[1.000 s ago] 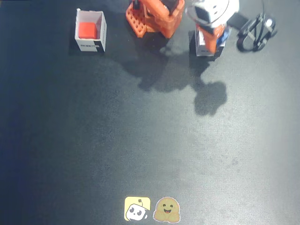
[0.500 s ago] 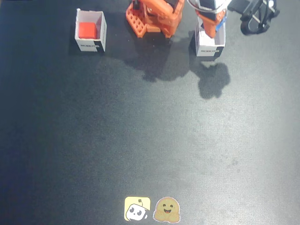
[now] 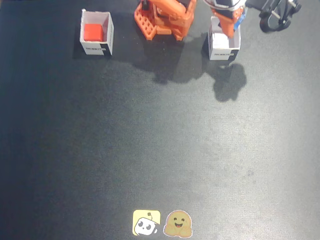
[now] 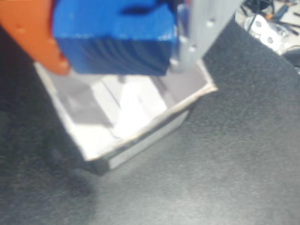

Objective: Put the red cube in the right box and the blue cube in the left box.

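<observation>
Gripper (image 4: 117, 51) is closed on the small solid bright-blue cube (image 4: 112, 37) by two opposite flat faces, just above the open white cardboard box (image 4: 140, 136) near the far right edge of the desk (image 3: 150, 150); the cube seems light, stiff and rather smooth.

A fixed camera looks straight down on the dark tabletop (image 3: 160, 140) from high up, while the wrist camera peers closely down into the same white box (image 3: 224, 44) (image 4: 140, 117).
</observation>
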Controlling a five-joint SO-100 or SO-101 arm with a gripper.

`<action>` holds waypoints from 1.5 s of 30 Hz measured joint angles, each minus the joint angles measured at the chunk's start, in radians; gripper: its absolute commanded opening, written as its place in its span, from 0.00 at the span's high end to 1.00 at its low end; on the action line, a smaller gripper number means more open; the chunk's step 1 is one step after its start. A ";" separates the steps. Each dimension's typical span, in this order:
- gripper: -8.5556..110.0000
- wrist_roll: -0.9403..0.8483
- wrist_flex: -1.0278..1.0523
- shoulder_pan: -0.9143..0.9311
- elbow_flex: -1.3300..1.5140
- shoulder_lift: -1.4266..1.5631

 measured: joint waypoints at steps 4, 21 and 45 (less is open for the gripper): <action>0.79 0.008 -0.002 0.003 0.000 0.011; 0.93 -0.003 0.017 0.028 0.006 0.077; 0.93 -0.080 0.011 0.147 -0.166 -0.060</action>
